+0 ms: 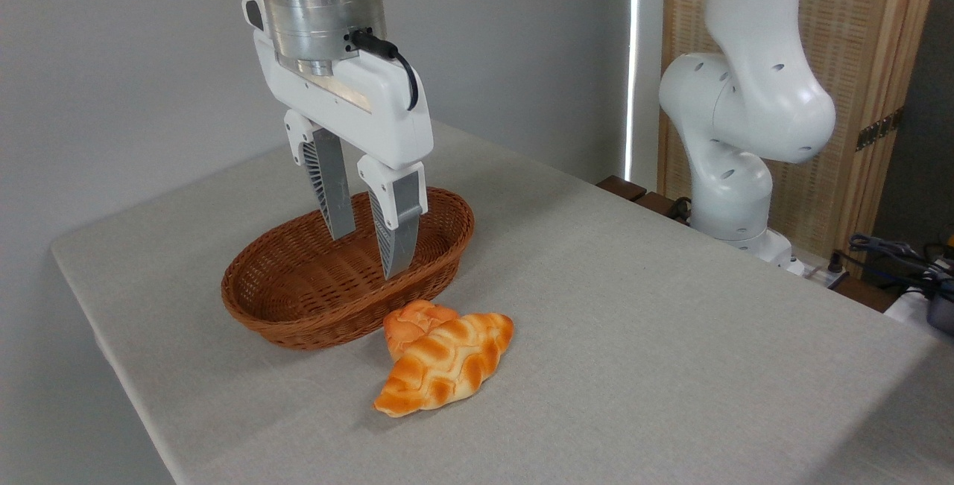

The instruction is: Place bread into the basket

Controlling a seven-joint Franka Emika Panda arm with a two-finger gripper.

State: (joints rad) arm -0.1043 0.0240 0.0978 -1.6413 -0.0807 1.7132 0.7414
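- End effector [370, 252]: 1 unit, 2 grey ribbed fingers [332, 191], pointing down, spread apart w/ a clear gap; nothing between them, nothing gripped. Tips appear over the basket interior, right-hand part; contact w/ the weave can't be judged.
- Basket [298, 328]: 1, oval, reddish-brown wicker, shallow; nothing visible inside.
- Bread [447, 367]: 1 long braided loaf, golden-orange, pointed ends; lies on tabletop [633, 321] just outside basket's front-right rim, not in the basket.
- Bun [410, 322]: 1 small round orange piece, touching the loaf's upper-left side, wedged btwn loaf and basket wall.
- Arm base [734, 194]: white, at far right edge of tabletop, well apart from the items.
- Bkgd: wooden screen [864, 60] behind arm; cables [894, 258] at far right.
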